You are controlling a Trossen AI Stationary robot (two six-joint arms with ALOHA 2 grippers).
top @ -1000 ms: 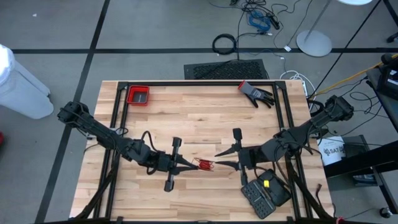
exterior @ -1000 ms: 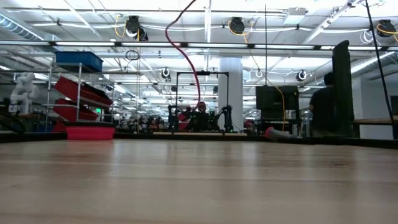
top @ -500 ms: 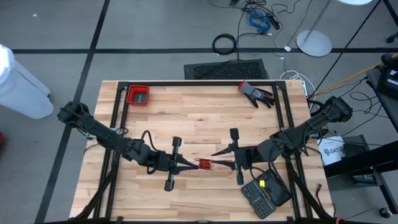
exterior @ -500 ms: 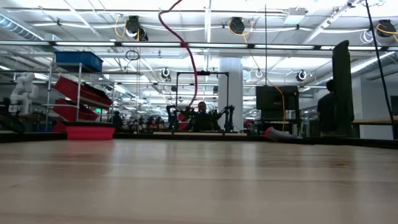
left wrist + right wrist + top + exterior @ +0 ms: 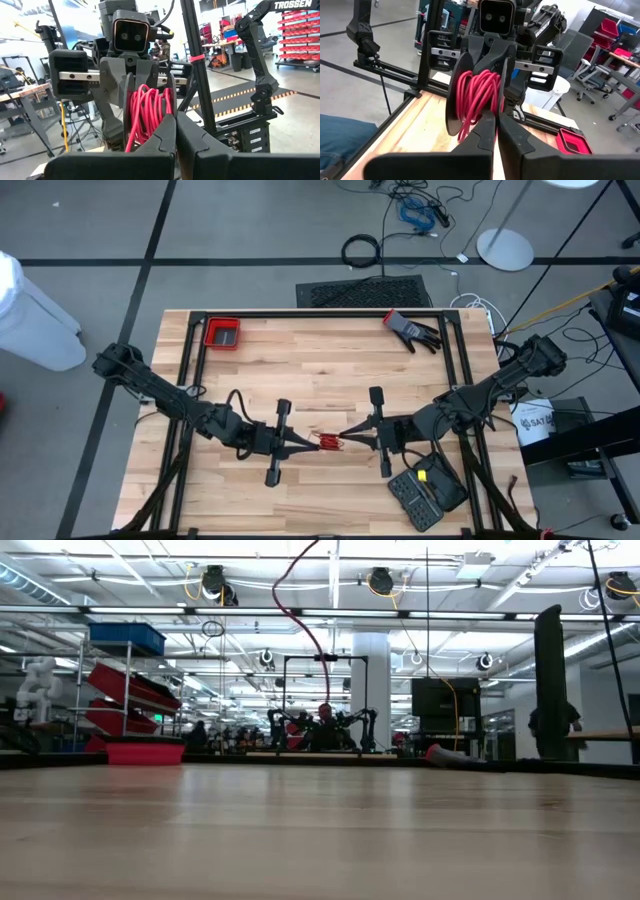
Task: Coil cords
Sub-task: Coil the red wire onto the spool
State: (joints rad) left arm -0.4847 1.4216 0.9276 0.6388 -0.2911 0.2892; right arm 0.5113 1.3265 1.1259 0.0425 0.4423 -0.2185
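The red cord [image 5: 328, 443] is wound into a small bundle of loops, held in the air above the table's near middle between my two grippers. In the right wrist view a round black disc [image 5: 454, 95] stands on one side of the loops [image 5: 477, 95]. My left gripper [image 5: 312, 443] comes level from the table's left and is shut on the bundle. My right gripper [image 5: 345, 437] comes level from the right and is shut on it too. In the low view a loose red strand [image 5: 300, 610] curves down from above. My left gripper pinches the red loops [image 5: 165, 107] between its two fingertips [image 5: 165, 131], coming level from the table's left. The bundle is lifted clear of the table. My right gripper pinches the opposite side of the same loops [image 5: 489, 102] between its fingertips [image 5: 486, 125], level from the table's right, beside the black disc.
A red bin [image 5: 222, 333] sits at the table's far left and a dark glove [image 5: 412, 330] at the far right. A black case with a yellow part [image 5: 427, 490] lies at the near right under my right arm. Black frame rails [image 5: 310, 313] edge the table.
My right gripper, open a second ago with its fingers spread beside the bundle, has shut on the red loops. My left gripper has kept its hold. The loose red strand seen in the low view has swung to and fro.
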